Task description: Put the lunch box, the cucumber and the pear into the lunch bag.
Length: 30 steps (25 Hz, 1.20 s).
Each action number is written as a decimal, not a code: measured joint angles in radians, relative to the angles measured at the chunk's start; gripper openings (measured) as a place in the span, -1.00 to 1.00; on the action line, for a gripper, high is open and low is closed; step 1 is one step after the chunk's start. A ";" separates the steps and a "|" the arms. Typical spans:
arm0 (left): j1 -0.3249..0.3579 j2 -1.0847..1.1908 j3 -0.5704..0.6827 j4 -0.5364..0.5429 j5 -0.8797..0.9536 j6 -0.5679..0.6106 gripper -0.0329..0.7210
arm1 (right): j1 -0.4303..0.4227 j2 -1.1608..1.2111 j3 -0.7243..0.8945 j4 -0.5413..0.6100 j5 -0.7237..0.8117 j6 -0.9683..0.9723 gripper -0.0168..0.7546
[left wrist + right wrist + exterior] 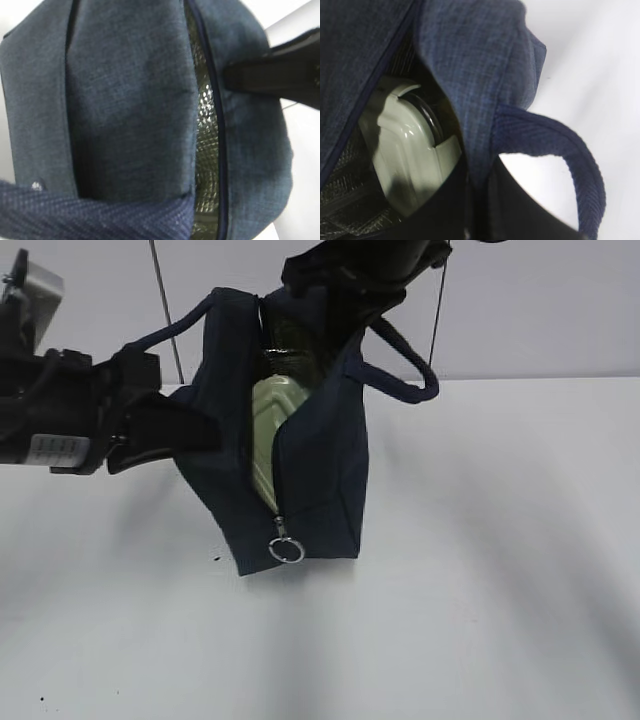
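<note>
The navy lunch bag is held up over the white table with its top zipper open. The sage-green lunch box stands on end inside it and shows in the right wrist view. My right gripper comes from above and is shut on the bag's right wall, one finger inside and one outside. My left gripper is at the bag's left wall and seems shut on it; its fingers are hidden in the left wrist view. The silver lining shows through the opening. No cucumber or pear shows clearly.
The metal ring pull hangs at the low end of the zipper. One strap handle loops out to the right, the other to the left. The right gripper's black finger crosses the left wrist view.
</note>
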 joint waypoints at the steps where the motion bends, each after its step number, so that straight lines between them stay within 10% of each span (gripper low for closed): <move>1: -0.017 0.012 -0.008 -0.007 -0.010 0.000 -0.96 | 0.000 -0.010 0.016 -0.018 0.000 0.004 -0.94; 21: -0.061 0.154 -0.028 -0.037 -0.031 0.000 -0.96 | -0.002 -0.017 0.226 -0.023 -0.013 -0.165 -0.91; 30: -0.061 0.155 -0.029 -0.063 -0.013 0.000 -0.66 | -0.002 -0.017 0.226 -0.019 -0.023 -0.196 0.12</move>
